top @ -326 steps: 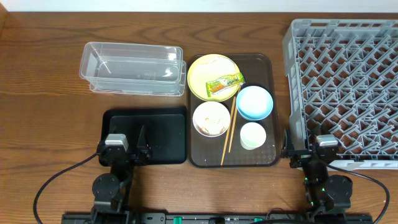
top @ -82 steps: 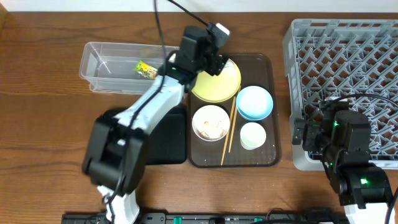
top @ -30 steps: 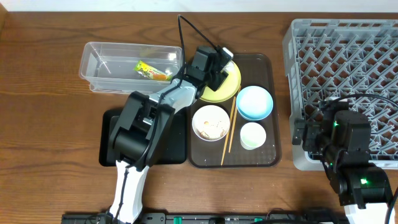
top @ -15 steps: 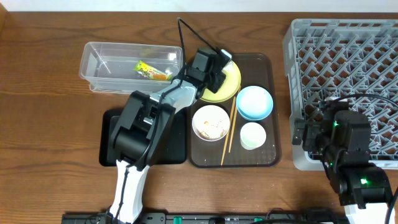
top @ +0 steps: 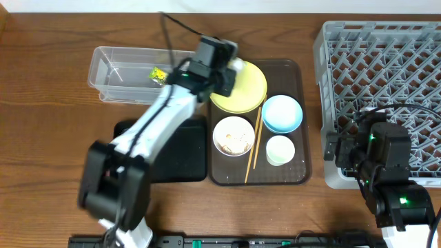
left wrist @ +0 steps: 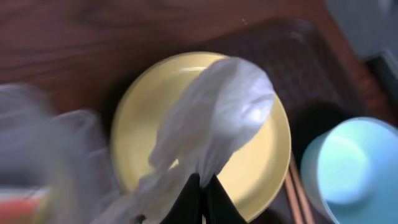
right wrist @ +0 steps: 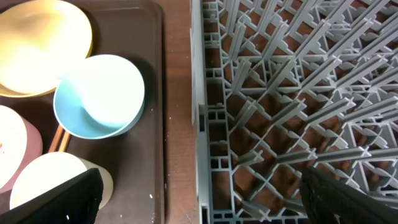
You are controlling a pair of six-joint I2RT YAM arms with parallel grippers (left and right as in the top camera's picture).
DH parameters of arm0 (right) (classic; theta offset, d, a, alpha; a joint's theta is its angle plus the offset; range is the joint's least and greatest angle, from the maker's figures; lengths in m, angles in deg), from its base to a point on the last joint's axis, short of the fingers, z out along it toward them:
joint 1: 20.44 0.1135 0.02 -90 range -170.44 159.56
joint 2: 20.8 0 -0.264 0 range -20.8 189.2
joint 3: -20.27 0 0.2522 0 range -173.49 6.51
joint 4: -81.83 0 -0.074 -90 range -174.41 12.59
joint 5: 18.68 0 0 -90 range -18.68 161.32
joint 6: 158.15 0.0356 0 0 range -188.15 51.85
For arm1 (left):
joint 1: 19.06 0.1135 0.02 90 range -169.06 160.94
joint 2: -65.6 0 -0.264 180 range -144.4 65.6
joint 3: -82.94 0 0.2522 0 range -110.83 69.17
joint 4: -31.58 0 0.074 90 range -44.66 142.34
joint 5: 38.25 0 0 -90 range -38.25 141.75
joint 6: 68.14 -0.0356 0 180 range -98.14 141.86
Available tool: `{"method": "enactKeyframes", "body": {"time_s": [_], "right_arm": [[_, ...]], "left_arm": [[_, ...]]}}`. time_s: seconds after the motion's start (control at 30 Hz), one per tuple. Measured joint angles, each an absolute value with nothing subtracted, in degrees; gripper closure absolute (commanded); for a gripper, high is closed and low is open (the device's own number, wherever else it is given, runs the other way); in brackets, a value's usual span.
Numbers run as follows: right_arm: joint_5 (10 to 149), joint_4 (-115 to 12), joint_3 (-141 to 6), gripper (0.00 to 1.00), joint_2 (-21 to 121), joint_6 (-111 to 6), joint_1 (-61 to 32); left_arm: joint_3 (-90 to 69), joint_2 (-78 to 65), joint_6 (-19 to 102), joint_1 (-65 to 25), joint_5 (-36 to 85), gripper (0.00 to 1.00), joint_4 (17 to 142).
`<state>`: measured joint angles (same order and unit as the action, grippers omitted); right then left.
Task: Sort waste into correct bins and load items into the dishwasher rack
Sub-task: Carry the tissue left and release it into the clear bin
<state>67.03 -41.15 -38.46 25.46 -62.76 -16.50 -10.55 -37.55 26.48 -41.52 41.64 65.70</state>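
the left claw is pinching the white scrap by its lower end, fingers pressed together on a thin fold. the rest of the scrap is billowing loose above the yellow plate. the left wrist view is blurring, so i cannot tell whether the scrap is touching the plate. it is looking like tissue or thin film: almost weightless, soft and crumpled. it is likely going to flop and trail rather than hold a shape. a grip on a bunched part is probably serving better than one on a single edge, which may tear or slip out. the trailing end may be catching on the plate rim or the tub wall on the way across.

the tub is sitting just left of the plate, with the wrapper lying inside it, so the scrap is most likely heading there too.

the right claw is standing spread wide and holding nothing. it is hovering at the rack edge, beside the blue bowl.

the leftovers are sitting in the white bowl, crumbly and loose. that bowl is probably wanting a rim grip and a tip over the black tray. the chopsticks are lying thin and flat on the brown tray, and are looking hard to get under.
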Motion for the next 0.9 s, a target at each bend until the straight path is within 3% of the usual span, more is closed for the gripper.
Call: {"method": "enactKeyframes", "body": {"time_s": [0.33,0.37,0.47,0.5,0.6,0.77,0.9], "right_arm": [[67.05,-41.15,-38.46,0.02,25.44,-62.76,-16.50],[67.03,-41.15,-38.46,0.02,25.44,-62.76,-16.50],[67.03,-41.15,-38.46,0.02,25.46,-62.76,-16.50],[67.03,-41.15,-38.46,0.02,25.44,-62.76,-16.50],[67.03,-41.15,-38.46,0.02,25.44,-62.76,-16.50],[67.03,-41.17,-38.46,0.01,25.46,-62.76,-16.50],[67.03,-41.10,-38.46,0.01,25.46,-62.76,-16.50]], "left_arm": [[-10.57,-36.24,45.28,-26.81,41.86,0.94,65.88],[-10.57,-36.61,46.30,-25.69,41.86,0.90,65.99],[-10.57,-37.42,48.23,-23.66,41.90,0.52,66.14],[-10.57,-37.48,48.16,-23.46,42.01,0.44,66.16],[-10.57,-37.48,47.42,-23.40,42.03,0.41,66.23],[-10.57,-36.89,45.61,-24.05,41.83,0.19,72.35],[-10.53,-33.33,45.54,-25.91,42.07,0.17,82.16]]}}
